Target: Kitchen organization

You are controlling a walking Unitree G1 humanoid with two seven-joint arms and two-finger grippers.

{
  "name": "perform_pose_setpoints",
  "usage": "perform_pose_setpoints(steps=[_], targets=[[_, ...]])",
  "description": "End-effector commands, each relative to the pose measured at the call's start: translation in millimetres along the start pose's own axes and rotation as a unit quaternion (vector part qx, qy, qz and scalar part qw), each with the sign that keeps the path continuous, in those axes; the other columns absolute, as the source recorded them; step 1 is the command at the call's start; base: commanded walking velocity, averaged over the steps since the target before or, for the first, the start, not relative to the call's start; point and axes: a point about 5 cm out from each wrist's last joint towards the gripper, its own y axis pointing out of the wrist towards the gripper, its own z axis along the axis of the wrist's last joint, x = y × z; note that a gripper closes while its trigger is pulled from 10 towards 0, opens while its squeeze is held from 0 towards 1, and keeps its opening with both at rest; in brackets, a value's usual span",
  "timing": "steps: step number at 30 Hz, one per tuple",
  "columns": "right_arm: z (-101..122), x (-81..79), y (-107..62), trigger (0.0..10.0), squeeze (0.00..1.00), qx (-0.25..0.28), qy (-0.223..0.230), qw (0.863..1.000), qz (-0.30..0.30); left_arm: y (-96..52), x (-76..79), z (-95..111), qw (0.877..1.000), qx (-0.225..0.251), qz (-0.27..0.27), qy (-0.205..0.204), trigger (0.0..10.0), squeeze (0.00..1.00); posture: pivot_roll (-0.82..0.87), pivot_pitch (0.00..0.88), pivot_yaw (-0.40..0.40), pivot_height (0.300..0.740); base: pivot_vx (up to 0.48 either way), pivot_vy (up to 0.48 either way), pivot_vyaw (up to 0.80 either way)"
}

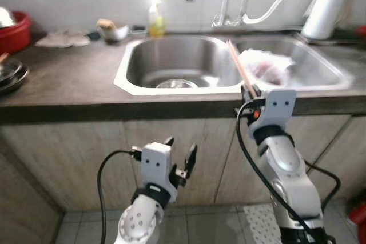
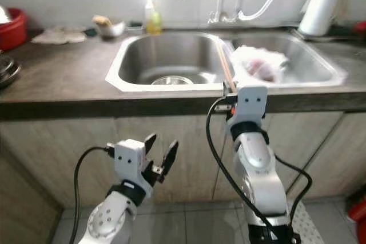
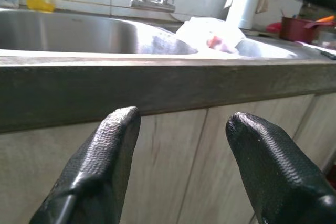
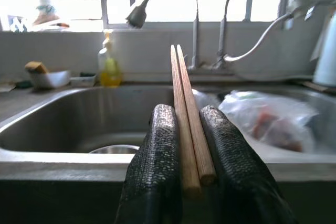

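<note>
Over the sink's [image 1: 123, 75] near rim, chopsticks [image 4: 185, 114] sit pinched in closed right gripper [image 4: 191, 129], tips angled far-left. Left gripper [image 1: 178, 155] gapes empty, low. Risk: shallow end-grip; pair may pivot, slip.

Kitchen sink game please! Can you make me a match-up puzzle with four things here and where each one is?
Things:
1. chopsticks
2. soap bottle
3. plastic bag
4. red tub

Places:
A. far left of the counter
B. in the right sink basin
C. pinched in the right end effector
D. behind the left sink basin, under the window

Pairs: 1-C, 2-D, 3-B, 4-A
</note>
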Motion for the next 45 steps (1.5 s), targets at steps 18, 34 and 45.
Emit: perform_pose_setpoints(steps=[18,34,45], targets=[[7.1,-7.5,2.2,10.0,0.00,0.011,0.002,1.000,0.018,2.6,-18.7,9.9,0.997,0.001,0.054,0.046,10.0,0.00,0.10,0.023,-0.023,0.740,0.182,0.000,0.00],[10.0,-11.1,5.2,10.0,0.00,0.014,-0.005,0.999,0.043,3.6,-18.6,10.1,0.997,0.002,0.046,0.059,10.0,0.00,0.10,0.007,-0.020,0.740,0.396,0.000,0.20],[11.2,-9.4,8.9,10.0,0.00,0.012,-0.023,0.998,0.060,4.5,-19.5,11.0,0.997,0.003,0.047,0.061,10.0,0.00,0.10,0.019,-0.020,0.740,0.398,0.000,0.20]])
